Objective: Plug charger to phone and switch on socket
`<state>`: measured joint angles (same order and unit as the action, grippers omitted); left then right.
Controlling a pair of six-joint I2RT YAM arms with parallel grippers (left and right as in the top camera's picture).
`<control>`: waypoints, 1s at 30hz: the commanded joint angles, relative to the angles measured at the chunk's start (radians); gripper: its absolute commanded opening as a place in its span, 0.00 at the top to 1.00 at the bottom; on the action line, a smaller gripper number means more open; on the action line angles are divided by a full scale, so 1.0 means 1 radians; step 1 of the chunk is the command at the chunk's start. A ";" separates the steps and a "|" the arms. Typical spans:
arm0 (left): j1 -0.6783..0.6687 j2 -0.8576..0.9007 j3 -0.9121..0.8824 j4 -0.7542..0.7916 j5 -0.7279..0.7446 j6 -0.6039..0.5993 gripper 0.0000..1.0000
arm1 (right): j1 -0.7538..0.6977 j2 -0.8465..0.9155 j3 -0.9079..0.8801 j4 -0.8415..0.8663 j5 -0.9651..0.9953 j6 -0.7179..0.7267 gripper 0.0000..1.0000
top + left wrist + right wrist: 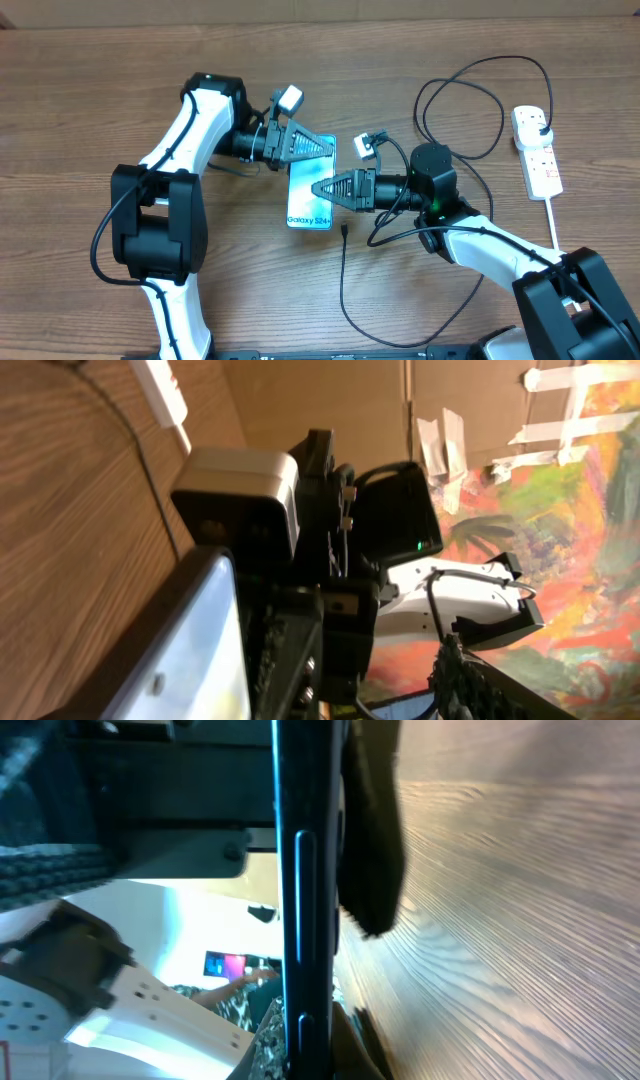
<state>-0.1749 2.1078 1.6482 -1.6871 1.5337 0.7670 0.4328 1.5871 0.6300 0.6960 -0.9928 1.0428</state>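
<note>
The phone [305, 205] has a light blue screen with "Galaxy S24" text and is held above mid-table, screen up. My left gripper [322, 147] is open at its far end; the screen shows in the left wrist view [190, 660]. My right gripper [322, 188] is shut on its right edge; the black edge [305, 870] shows between the fingers in the right wrist view. The charger cable's tip [344, 230] lies loose on the table just right of the phone's near end. Its black plug [541, 123] sits in the white socket strip [540, 165] at the far right.
The black cable loops wide across the near table [400, 340] and behind my right arm [470, 100]. The strip's thick white cord [553, 225] runs toward the front edge. Both arms crowd the middle of the wooden table.
</note>
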 commanded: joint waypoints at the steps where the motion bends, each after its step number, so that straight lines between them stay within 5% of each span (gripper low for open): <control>1: 0.000 -0.016 0.031 -0.004 0.048 0.060 0.21 | 0.005 -0.006 0.018 0.111 0.024 0.112 0.96; 15: 0.042 -0.017 0.031 -0.004 0.048 0.060 0.21 | -0.050 -0.005 0.018 0.114 0.100 0.131 0.96; 22: 0.034 -0.017 0.031 -0.004 0.023 0.060 0.24 | -0.046 -0.005 0.018 -0.083 0.074 -0.035 0.96; 30: 0.014 -0.017 0.031 -0.004 -0.031 0.059 0.27 | -0.047 -0.005 0.018 -0.055 0.026 -0.064 0.96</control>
<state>-0.1467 2.1090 1.6623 -1.6867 1.4654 0.7895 0.3862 1.5791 0.6491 0.6422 -0.9436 1.0069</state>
